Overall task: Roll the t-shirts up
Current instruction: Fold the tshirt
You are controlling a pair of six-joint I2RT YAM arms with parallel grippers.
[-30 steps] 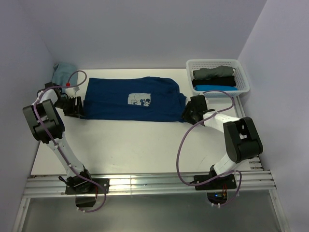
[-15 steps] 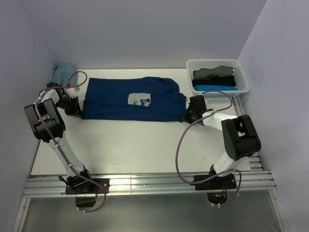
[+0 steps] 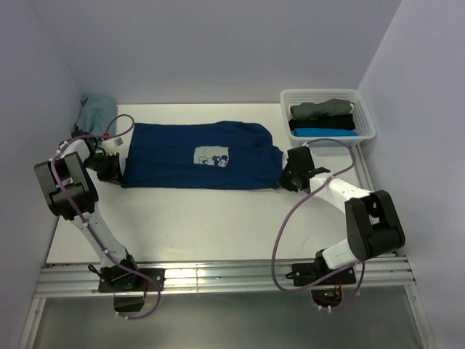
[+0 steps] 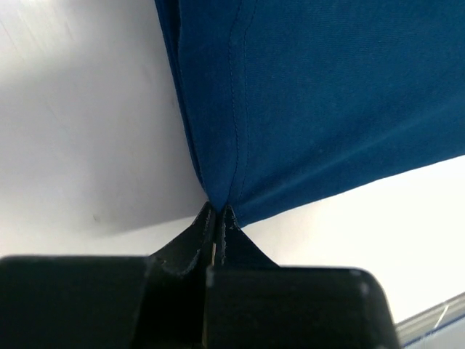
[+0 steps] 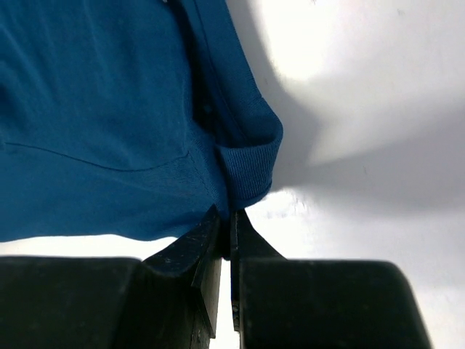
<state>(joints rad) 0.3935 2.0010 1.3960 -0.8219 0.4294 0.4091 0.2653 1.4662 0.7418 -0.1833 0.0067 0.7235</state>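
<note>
- Navy t-shirt (image 3: 200, 155) lies as a long band across the table (image 3: 218, 218); at its near-left corner the left gripper (image 4: 218, 216) is pressed together on the stitched hem (image 4: 236, 109).
- At the near-right corner the right gripper (image 5: 225, 222) pinches the ribbed edge (image 5: 251, 171); both nips look shallow to us.
- To roll well, we would keep both pinches level and the cloth taut, moving the arms together; a lagging side would skew the roll.
- Mid-shirt, a pale printed patch (image 3: 211, 155) shows a dark graphic; we can read no words or brand.
- Farther back, a white basket (image 3: 367, 116) holds a grey shirt (image 3: 320, 109), a black shirt (image 3: 323, 122) and a bright blue shirt (image 3: 325, 132); a teal shirt (image 3: 94, 110) sits far left.
</note>
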